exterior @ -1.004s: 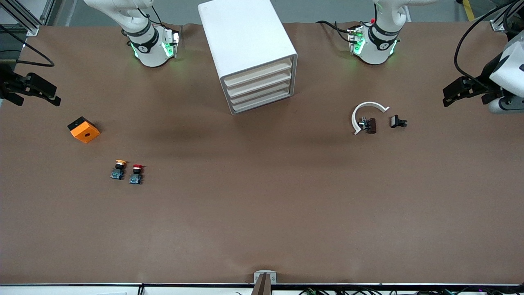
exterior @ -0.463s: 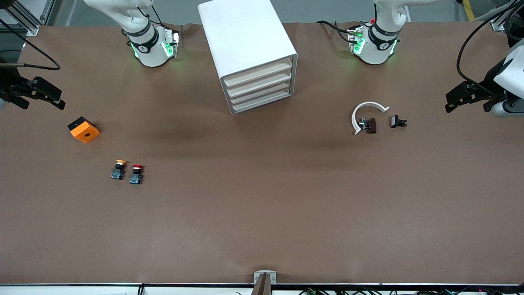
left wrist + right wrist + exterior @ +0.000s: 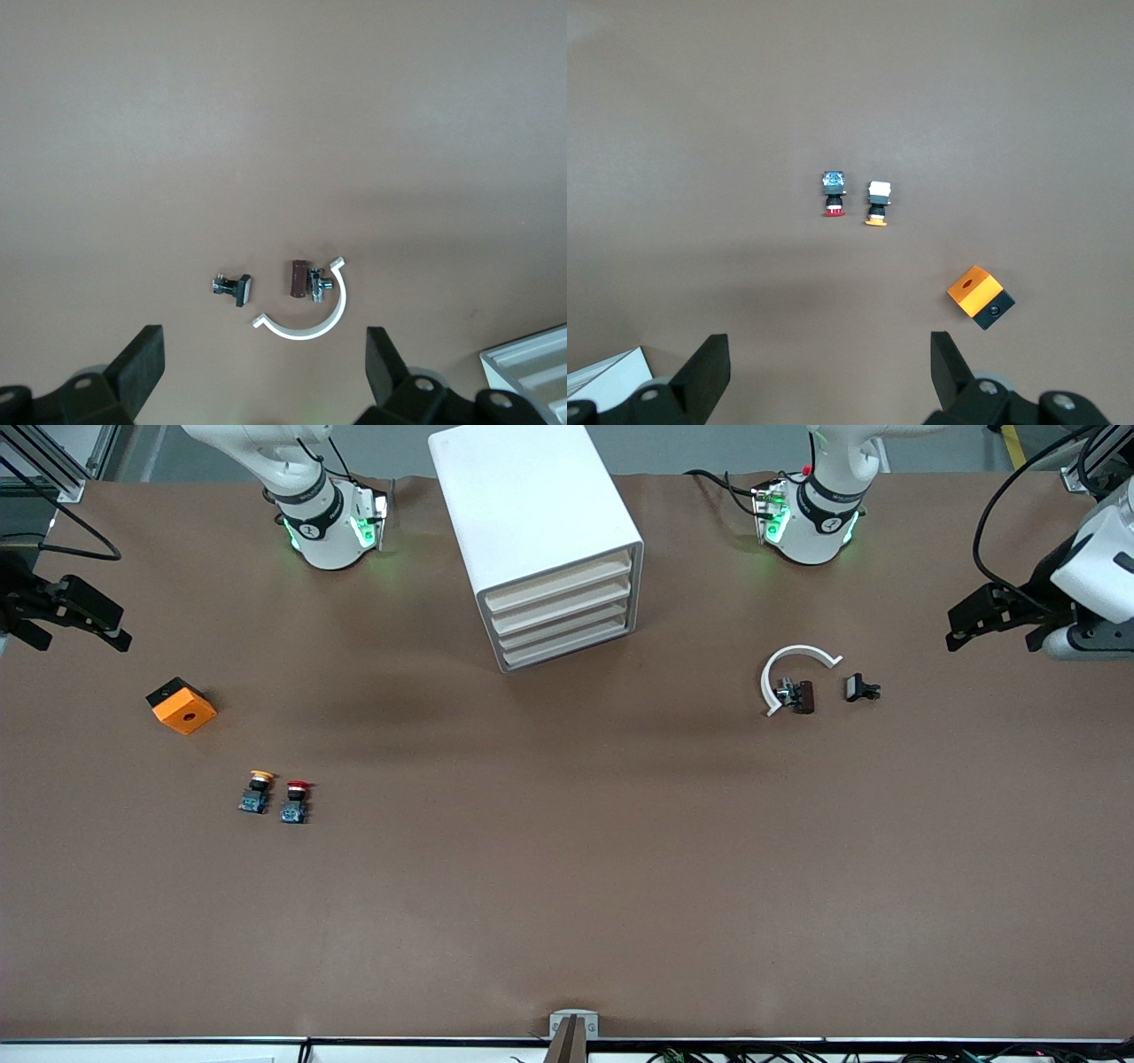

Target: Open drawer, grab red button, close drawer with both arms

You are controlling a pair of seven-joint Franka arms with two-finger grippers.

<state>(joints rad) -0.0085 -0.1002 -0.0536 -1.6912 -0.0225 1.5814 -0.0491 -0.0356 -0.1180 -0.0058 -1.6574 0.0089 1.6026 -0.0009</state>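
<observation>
The white drawer cabinet (image 3: 540, 522) stands between the arm bases, and all of its drawers (image 3: 563, 615) are shut. The red-capped button (image 3: 296, 801) stands on the table toward the right arm's end, and it also appears in the right wrist view (image 3: 834, 195). My right gripper (image 3: 120, 627) hangs open and empty over the table edge at that end (image 3: 830, 372). My left gripper (image 3: 957, 631) hangs open and empty over the left arm's end of the table (image 3: 264, 372).
An orange-yellow capped button (image 3: 257, 792) stands beside the red one. An orange block (image 3: 181, 705) lies farther from the front camera. A white C-shaped ring (image 3: 791, 657), a brown piece (image 3: 803, 696) and a black clip (image 3: 860, 688) lie toward the left arm's end.
Both grippers have drifted slightly over their ends of the table and stayed open. Nothing on the table has moved.
</observation>
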